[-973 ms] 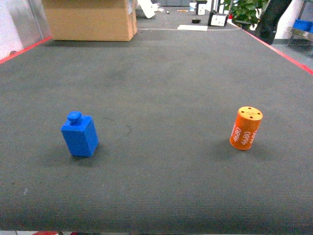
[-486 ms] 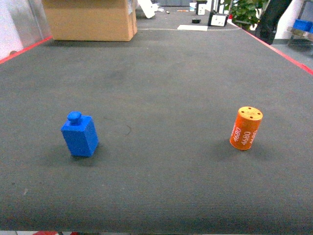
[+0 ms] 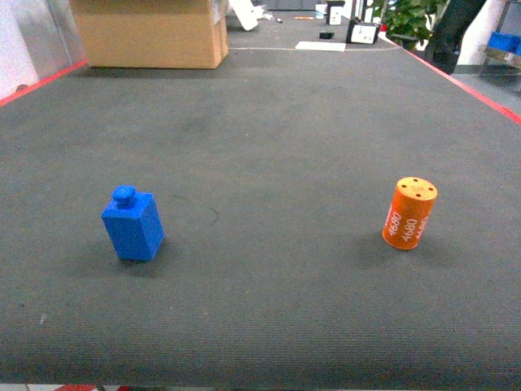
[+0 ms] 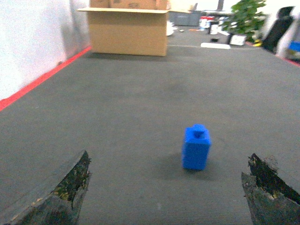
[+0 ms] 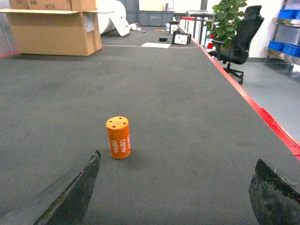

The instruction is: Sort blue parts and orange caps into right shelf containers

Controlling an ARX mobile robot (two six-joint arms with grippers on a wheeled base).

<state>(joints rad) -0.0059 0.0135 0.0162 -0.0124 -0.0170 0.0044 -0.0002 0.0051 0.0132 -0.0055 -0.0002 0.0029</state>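
Dark tabletop (image 3: 269,122) is carrying blue part (image 3: 133,224) and orange cap (image 3: 409,213) apart; we are holding left gripper (image 4: 164,187) and right gripper (image 5: 173,187) wide for approach

The table mat (image 3: 269,147) looks like dark grey cloth or carpet, matt, with fine ribs across it; the blue part (image 3: 133,224) seems smooth plastic with a dull sheen; the orange cap (image 3: 409,214) is smooth, slightly glossy, with white printed numbers; the cardboard box (image 3: 151,32) is plain brown paperboard, matt; the left gripper's fingers (image 4: 65,190) look rough, worn and crumbly on the surface.
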